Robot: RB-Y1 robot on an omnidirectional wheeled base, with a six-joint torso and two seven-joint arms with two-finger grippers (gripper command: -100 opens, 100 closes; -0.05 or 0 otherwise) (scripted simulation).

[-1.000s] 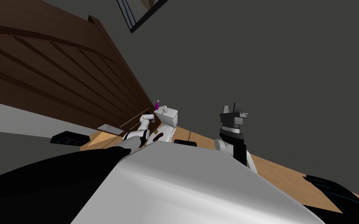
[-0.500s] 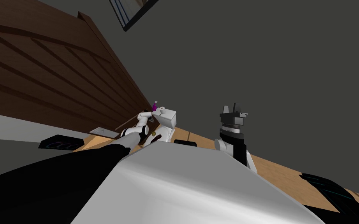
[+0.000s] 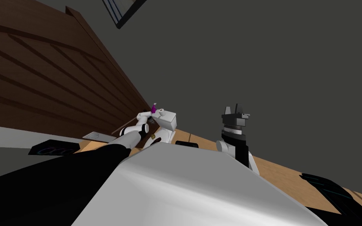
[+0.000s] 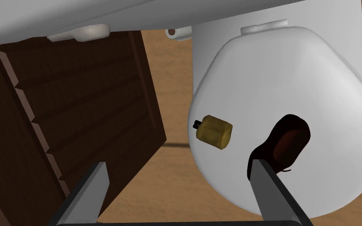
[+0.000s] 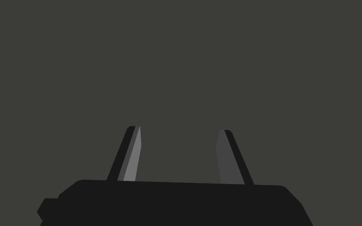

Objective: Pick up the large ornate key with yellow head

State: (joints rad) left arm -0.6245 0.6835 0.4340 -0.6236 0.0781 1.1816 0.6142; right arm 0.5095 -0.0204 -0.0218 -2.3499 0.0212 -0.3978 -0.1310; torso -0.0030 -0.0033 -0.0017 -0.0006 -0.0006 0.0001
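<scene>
The key (image 4: 214, 132) shows as a stubby yellow head with a small dark end, lying on the white closed toilet lid (image 4: 286, 70). A dark brown object (image 4: 286, 143) lies beside it on the lid. My left gripper (image 4: 178, 164) hovers above the lid, open, with the key between and beyond its fingers and nothing touching them. In the head view the key (image 3: 152, 136) is a small yellow speck just under the left gripper (image 3: 149, 121). My right gripper (image 3: 237, 108) is raised at the right, open (image 5: 178, 131) and empty, facing a grey wall.
A dark brown panelled door (image 4: 78, 117) stands close beside the toilet, over a wooden floor (image 4: 168, 78). On the white tank (image 3: 169, 119) stands a purple bottle (image 3: 154, 106). A black flat object (image 3: 52, 150) and a dark mat (image 3: 325, 184) lie on the floor.
The head view has swung, sliding the room leftward. My left arm has reached further forward and up over the toilet. The right arm has stayed put.
</scene>
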